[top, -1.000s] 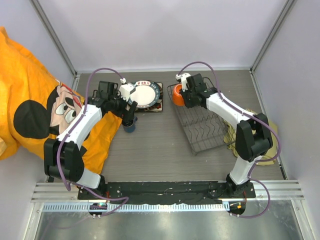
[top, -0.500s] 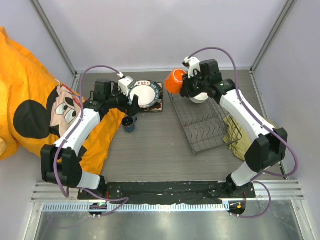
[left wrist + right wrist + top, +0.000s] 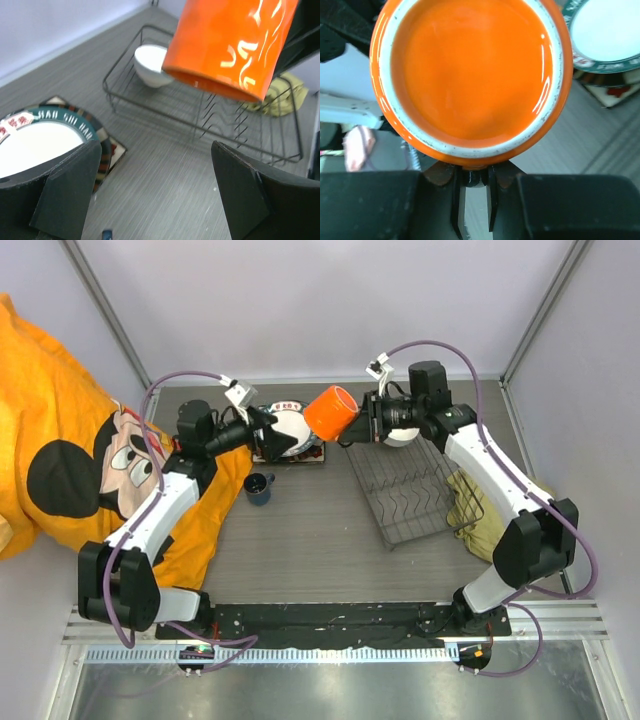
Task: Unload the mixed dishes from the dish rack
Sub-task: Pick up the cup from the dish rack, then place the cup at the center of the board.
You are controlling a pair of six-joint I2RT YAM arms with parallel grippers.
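My right gripper [image 3: 360, 422] is shut on the handle of the orange mug [image 3: 332, 412] and holds it in the air, tipped on its side, left of the dish rack [image 3: 412, 495]. The right wrist view looks at the mug's underside, with the right gripper [image 3: 475, 176] clamped on the handle below it. My left gripper [image 3: 267, 431] is open over the round dark-rimmed plate [image 3: 292, 430], facing the mug [image 3: 230, 45] a short way off. That plate lies on the square plate [image 3: 317, 454]. The dark-blue cup [image 3: 258, 488] stands on the table. A white bowl [image 3: 151, 65] sits in the rack [image 3: 210, 112].
An orange cartoon-print cloth [image 3: 70, 460] covers the table's left side, under the left arm. An olive cloth [image 3: 468, 502] lies against the rack's right edge. Walls close the table at the back and both sides.
My right gripper lifted the orange mug out of the rack and carried it left, tipping it sideways. My left gripper rose from the blue cup and turned toward the mug.
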